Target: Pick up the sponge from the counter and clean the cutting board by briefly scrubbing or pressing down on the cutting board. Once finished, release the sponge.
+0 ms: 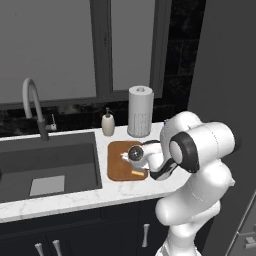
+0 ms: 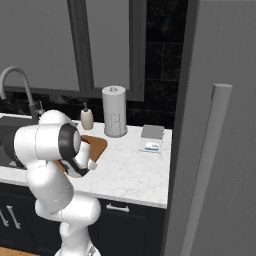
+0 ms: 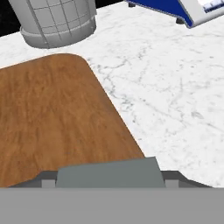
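Grey-green top of sponge (image 3: 108,171) sits at bottom centre of hand view, flanked by the two dark fingertips of the hand (image 3: 108,181), so hand closed on sponge. Brown board (image 3: 57,118) takes up left and middle of that view, close under the sponge; contact with the wood not resolvable. In left base view, yellow sponge edge (image 1: 137,172) seen low over lower right part of board (image 1: 120,162), centre of frame. Marble tabletop (image 3: 175,105) to the right; paper towel roll (image 3: 57,22) at upper left, blue-and-white object (image 3: 192,11) at upper right. Step judged: scrubbing/pressing phase, grasp done, sponge over board. Next: press down onto the wood, short rub, then open fingers and lift clear. Risk: sponge near board's edge, could slide off onto tabletop.
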{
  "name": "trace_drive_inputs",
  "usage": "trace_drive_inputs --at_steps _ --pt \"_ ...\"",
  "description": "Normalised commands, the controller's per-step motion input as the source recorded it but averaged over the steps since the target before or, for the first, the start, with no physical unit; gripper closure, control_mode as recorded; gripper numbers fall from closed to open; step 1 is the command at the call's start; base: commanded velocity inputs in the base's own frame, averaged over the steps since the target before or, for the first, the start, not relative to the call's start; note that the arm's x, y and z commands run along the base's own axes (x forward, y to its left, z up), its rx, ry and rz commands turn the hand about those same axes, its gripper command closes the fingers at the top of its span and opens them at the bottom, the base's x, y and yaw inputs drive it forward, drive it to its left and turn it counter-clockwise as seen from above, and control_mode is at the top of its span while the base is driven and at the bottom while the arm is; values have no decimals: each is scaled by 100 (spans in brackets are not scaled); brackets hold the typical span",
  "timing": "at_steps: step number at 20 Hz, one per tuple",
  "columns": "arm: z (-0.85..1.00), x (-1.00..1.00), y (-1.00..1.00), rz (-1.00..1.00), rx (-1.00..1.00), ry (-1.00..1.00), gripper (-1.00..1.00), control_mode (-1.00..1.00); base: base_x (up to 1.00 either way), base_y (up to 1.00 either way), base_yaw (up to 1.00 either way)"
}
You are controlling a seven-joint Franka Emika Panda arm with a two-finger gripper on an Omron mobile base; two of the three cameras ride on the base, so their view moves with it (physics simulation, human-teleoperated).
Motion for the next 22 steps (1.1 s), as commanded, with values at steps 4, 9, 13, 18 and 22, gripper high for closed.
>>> trace_drive_inputs --at_steps 4,9,13,18,22 --pt "-33 -80 -1 -6 0 0 100 -100 0 0 0" --pt "57 -43 -60 0 4 -1 100 -100 0 0 0" --pt "93 1 -98 0 11 0 100 -100 0 0 0" --pt "100 22 -89 0 17 0 100 -100 0 0 0" --pt "100 1 -64 0 14 23 100 -100 0 0 0"
